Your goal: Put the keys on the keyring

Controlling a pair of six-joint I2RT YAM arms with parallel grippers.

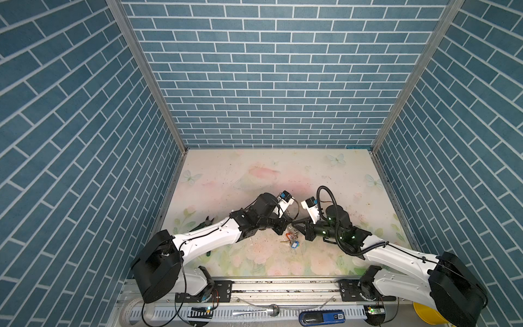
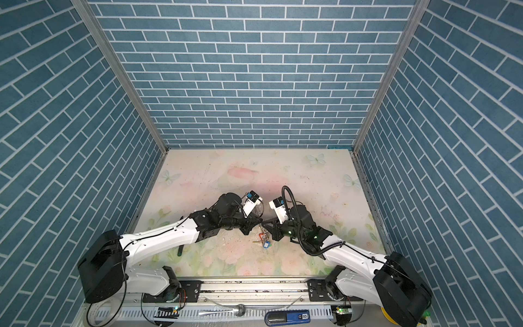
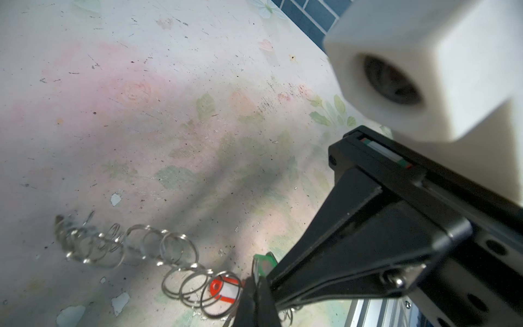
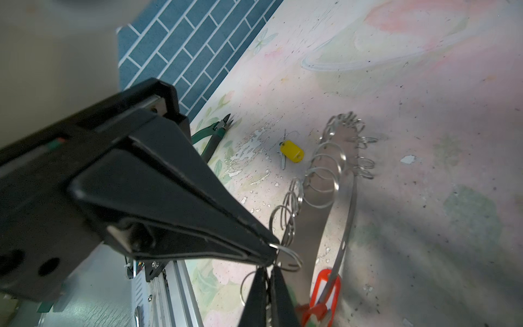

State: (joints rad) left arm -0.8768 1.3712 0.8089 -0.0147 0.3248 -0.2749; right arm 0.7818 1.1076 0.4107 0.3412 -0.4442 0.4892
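Keyring (image 4: 348, 215): thin loop strung with silver rings (image 3: 175, 249), held up in the air above the front middle of the bench (image 1: 254, 175), between the two grippers
Left gripper (image 4: 270, 250): jaws pinched together on one silver ring of the keyring, which curls out from the tip
Right gripper (image 3: 267, 279): jaws closed tight, meeting the left gripper tip to tip at the same end of the keyring; what sits between them cannot be told
Keys (image 1: 291, 239): small cluster just in front of the meeting grippers in both top views, with a blue tag (image 1: 294, 244) nearest the front edge
Red tag (image 4: 325, 288): right against the loop, just beside the right gripper's fingers; rings overlap it in the left wrist view; whether it is threaded on cannot be told
Green tag (image 3: 264, 264): just beside the right gripper's tip
Yellow-tagged key (image 4: 291, 151): flat on the bench by itself, near the rings but apart from them
Cutters (image 4: 215, 133): green handles, lying on the bench beyond the yellow-tagged key, partly hidden by the left gripper
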